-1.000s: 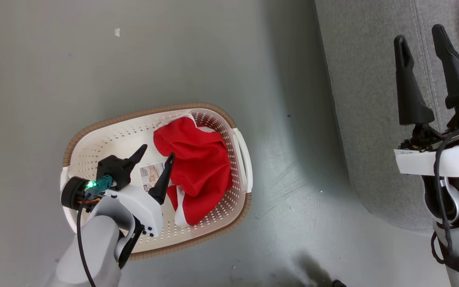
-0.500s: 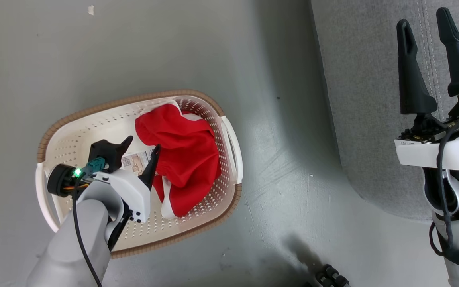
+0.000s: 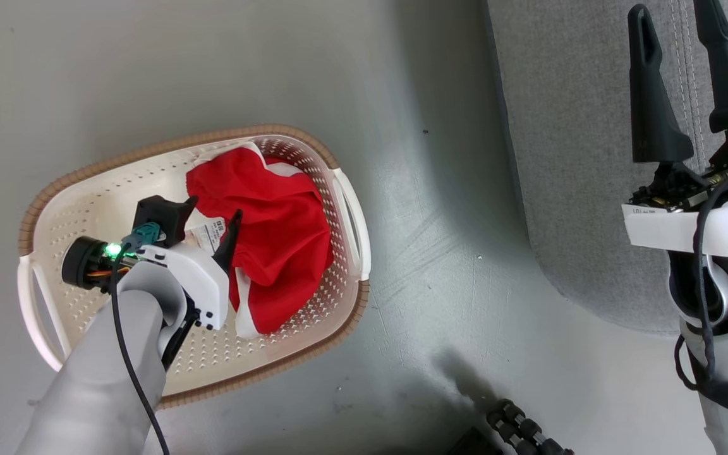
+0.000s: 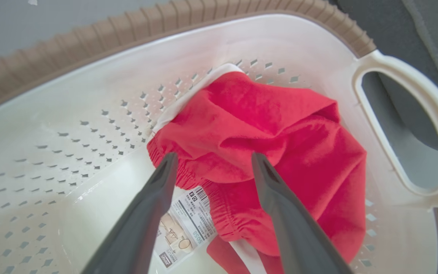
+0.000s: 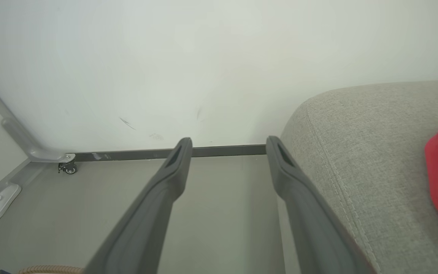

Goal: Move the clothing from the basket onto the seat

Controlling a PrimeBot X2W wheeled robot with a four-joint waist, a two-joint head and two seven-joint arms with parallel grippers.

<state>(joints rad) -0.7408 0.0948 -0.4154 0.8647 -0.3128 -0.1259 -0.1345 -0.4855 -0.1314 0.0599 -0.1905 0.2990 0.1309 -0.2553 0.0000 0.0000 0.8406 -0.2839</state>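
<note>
Red, white-trimmed fabric garment (image 3: 282, 240) in cream perforated plastic basket (image 3: 149, 148); left pincer (image 3: 214, 208) open over it, right pincer (image 3: 670, 7) open.

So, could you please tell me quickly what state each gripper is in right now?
Left gripper: open, holding nothing, over the red garment in the basket.
Right gripper: open, holding nothing, by the seat.
</note>
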